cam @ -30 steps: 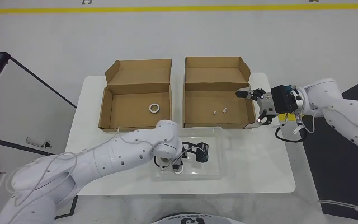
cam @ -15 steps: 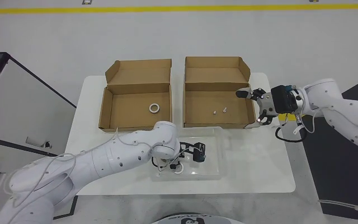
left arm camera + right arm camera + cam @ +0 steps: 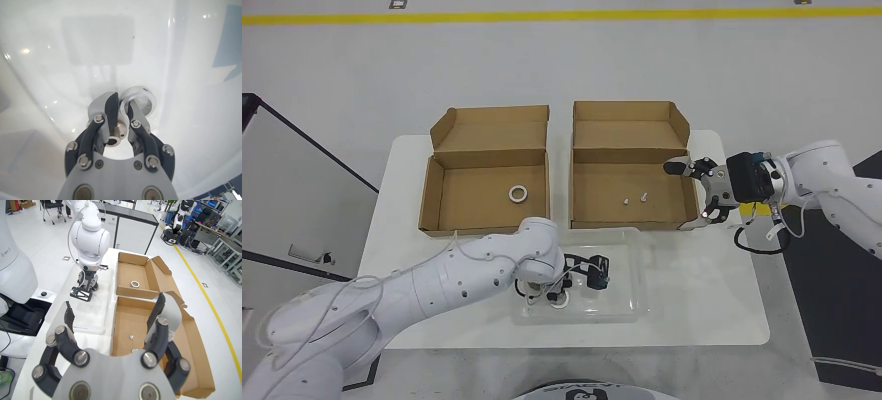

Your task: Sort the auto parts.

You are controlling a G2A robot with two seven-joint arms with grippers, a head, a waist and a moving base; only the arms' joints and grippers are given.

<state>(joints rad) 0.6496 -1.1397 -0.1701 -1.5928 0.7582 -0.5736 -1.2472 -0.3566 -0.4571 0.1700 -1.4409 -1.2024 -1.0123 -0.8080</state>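
You have a silver metal collar in the clear tray. Its wall is pinched by the left gripper, with one finger inside the bore and one outside. A small flanged bushing lies just beside it on the tray floor, with its open bore showing. In the left cardboard box you will find one silver ring lying flat. The right cardboard box holds two small pale fasteners, close together on its floor.
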